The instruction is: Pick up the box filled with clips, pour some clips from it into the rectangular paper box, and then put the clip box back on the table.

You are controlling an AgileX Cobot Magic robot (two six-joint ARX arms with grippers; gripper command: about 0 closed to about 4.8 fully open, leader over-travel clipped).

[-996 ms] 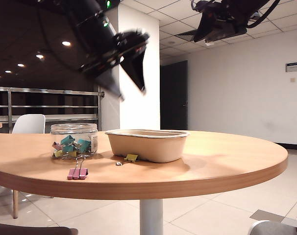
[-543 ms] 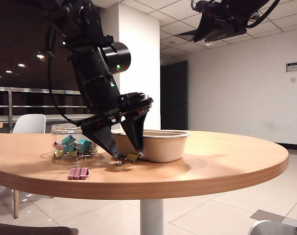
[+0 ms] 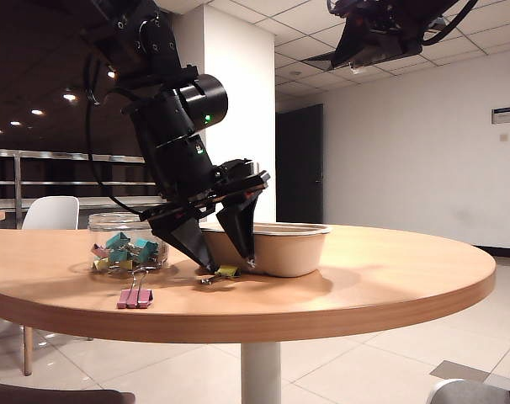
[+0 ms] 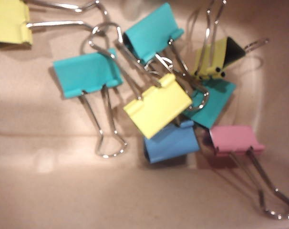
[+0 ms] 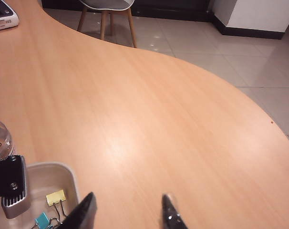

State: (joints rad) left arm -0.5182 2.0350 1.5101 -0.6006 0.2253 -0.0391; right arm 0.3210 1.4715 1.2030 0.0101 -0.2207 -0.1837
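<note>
The box filled with clips [image 3: 127, 241], a clear round jar, stands on the table [image 3: 390, 269] left of the rectangular paper box [image 3: 280, 250]. My left gripper [image 3: 232, 266] is open, its tips down at the paper box's left end, either side of a loose yellow clip [image 3: 228, 271]. In the left wrist view its fingers are out of frame. That view looks into the paper box [image 4: 63, 191] at several clips [image 4: 156, 105]. My right gripper [image 5: 129, 205] is open and empty, held high over the table [image 5: 135, 95] beside the paper box [image 5: 74, 179].
One pink clip lies near the table's front edge. The right arm [image 3: 377, 34] hangs high at the top right. A white chair [image 3: 49, 212] stands behind the table on the left. A white device [image 5: 1, 12] sits at the table's far edge.
The left arm has come down to the table at the paper box's left end. The paper box has slid slightly right. The right arm has stayed still.
</note>
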